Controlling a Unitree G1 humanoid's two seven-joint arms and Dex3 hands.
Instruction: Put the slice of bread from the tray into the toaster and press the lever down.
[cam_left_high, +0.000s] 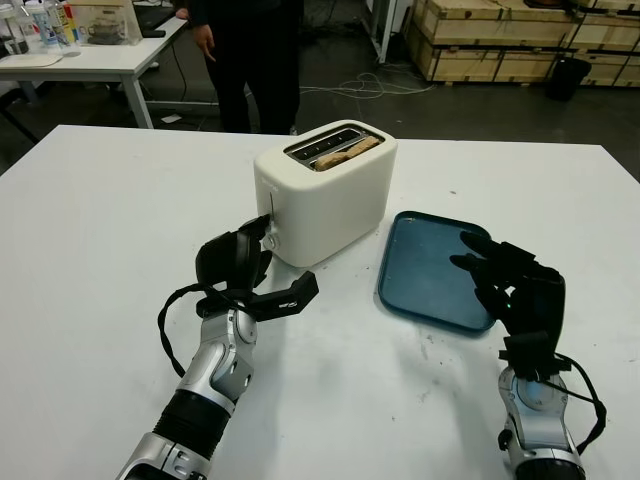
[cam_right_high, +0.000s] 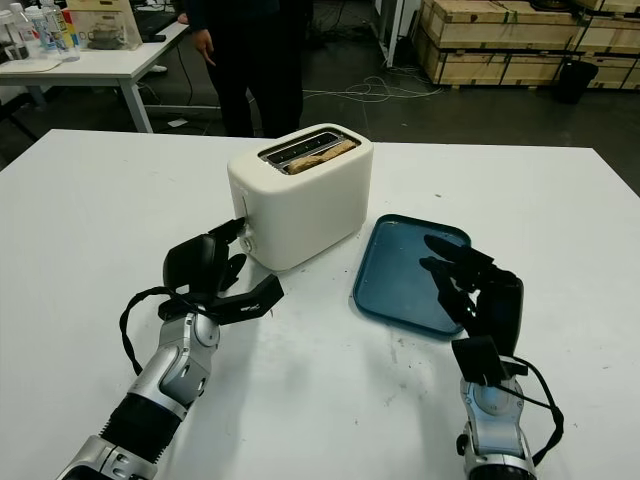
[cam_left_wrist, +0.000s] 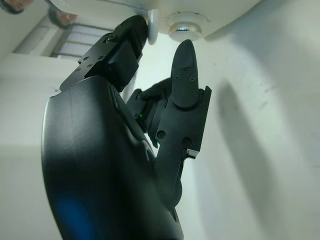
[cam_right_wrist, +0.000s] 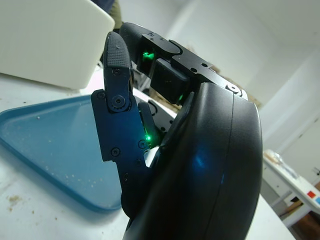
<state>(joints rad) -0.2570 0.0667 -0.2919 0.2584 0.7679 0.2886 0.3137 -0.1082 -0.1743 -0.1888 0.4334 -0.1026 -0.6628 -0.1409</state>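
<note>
A white toaster (cam_left_high: 335, 195) stands mid-table with a slice of bread (cam_left_high: 348, 151) sunk in its near slot, only the top edge showing. Its white lever (cam_left_high: 269, 240) sits low on the end face that points toward me. My left hand (cam_left_high: 272, 260) is at that end, open, with one fingertip (cam_left_wrist: 135, 27) touching the lever (cam_left_wrist: 153, 27) and another finger raised beside a round knob (cam_left_wrist: 185, 31). The blue tray (cam_left_high: 425, 265) to the toaster's right holds only crumbs. My right hand (cam_left_high: 488, 265) hovers open over the tray's near right edge.
A person in dark clothes (cam_left_high: 250, 60) stands behind the table's far edge. A white side table (cam_left_high: 90, 55) with bottles is at the back left, and wooden crates (cam_left_high: 500, 40) are at the back right. Cables lie on the floor.
</note>
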